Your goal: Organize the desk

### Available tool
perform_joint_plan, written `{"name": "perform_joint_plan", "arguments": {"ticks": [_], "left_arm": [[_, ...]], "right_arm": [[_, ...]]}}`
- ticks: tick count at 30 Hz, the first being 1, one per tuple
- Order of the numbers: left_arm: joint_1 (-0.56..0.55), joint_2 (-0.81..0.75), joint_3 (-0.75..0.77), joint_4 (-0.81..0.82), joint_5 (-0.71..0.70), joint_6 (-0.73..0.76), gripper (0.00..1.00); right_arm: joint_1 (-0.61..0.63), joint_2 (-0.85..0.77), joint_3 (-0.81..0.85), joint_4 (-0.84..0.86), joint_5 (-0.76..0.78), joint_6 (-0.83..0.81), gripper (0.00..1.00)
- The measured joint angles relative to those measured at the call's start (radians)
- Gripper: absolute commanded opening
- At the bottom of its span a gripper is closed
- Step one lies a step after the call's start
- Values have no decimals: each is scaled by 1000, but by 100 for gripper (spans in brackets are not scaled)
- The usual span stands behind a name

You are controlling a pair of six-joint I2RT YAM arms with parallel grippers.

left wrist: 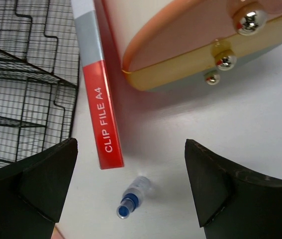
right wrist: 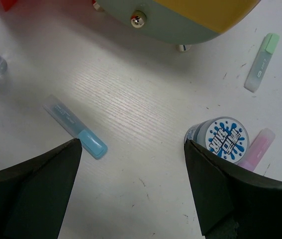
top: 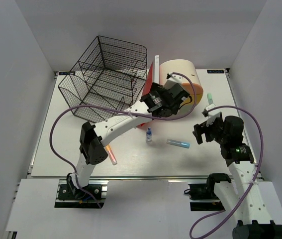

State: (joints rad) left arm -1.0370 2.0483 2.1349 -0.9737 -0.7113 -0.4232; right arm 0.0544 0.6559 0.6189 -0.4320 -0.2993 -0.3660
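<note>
My left gripper (left wrist: 131,149) gapes wide and empty above a slim red clip file (left wrist: 103,114) and a small clear bottle (left wrist: 131,199). My right gripper (right wrist: 132,144), equally wide, hangs over a translucent blue highlighter (right wrist: 76,127). All rest on the matte white surface (top: 56,144) beneath me.

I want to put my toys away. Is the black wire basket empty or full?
Empty, as far as it shows: the black wire basket holds nothing on its tiers; only white shows through the mesh.
</note>
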Motion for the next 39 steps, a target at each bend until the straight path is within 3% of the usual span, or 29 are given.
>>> {"name": "perform_joint_plan", "arguments": {"ticks": [7,15,39], "left_arm": [[10,22,25,-43,-86,11,93],[27,68,41,-44,-101,37,80],[109,132,68,-36,-31,90,45]], "right_arm": [[0,-4,-9,9,0,0,89],[0,-9,-10,10,0,0,89],[-1,-16,-13,11,1,1,89]]}}
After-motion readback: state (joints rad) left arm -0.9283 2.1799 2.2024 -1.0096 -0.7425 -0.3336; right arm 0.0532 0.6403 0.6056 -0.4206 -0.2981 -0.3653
